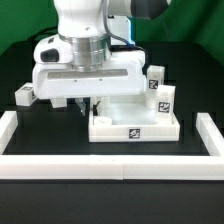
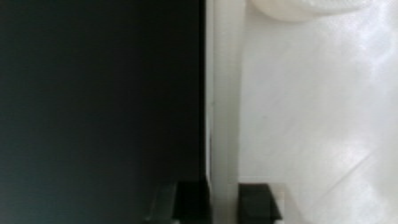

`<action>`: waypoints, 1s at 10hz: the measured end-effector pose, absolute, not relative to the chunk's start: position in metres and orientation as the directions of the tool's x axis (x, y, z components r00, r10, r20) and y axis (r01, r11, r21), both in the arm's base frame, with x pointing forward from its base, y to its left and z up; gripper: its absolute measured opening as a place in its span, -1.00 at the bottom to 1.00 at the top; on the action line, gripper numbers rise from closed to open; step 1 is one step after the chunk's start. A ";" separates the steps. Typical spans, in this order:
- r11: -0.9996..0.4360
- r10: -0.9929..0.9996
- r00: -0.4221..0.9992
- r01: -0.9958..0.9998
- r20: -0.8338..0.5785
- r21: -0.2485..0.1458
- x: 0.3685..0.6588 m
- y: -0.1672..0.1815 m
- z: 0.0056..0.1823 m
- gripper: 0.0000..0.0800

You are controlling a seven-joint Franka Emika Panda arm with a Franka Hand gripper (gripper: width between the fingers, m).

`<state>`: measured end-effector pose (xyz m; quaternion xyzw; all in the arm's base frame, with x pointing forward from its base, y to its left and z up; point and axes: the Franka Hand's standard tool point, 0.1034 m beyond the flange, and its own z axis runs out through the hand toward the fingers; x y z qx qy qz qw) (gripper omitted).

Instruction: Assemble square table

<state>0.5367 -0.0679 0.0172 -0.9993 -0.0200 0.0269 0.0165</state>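
Note:
The square table's top (image 1: 112, 128), a white tray with a raised rim and a black-white tag on its front wall, lies right of centre in the exterior view. My gripper (image 1: 92, 108) reaches down at the top's left rim. In the wrist view the thin white rim (image 2: 217, 120) runs straight between my two dark fingers (image 2: 187, 203), and the gripper (image 2: 221, 203) is shut on it. One tagged white leg (image 1: 22, 95) lies at the exterior view's left. Two more legs (image 1: 166, 100) stand by the top's right corners.
Long white border rails run along the front (image 1: 110, 166), the left (image 1: 8, 130) and the right (image 1: 208, 135) of the black table. The arm's broad white hand (image 1: 85, 75) hides the area behind the tray. A rounded white shape (image 2: 302, 8) shows beyond the rim.

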 end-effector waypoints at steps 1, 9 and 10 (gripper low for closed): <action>-0.991 0.132 0.990 0.131 -0.051 -0.019 0.544 -0.065 0.017 -0.84; -0.793 0.609 0.792 0.610 -0.049 0.003 0.569 -0.054 0.018 -0.84; -0.751 0.659 0.750 0.660 -0.058 0.005 0.570 -0.052 0.018 -0.84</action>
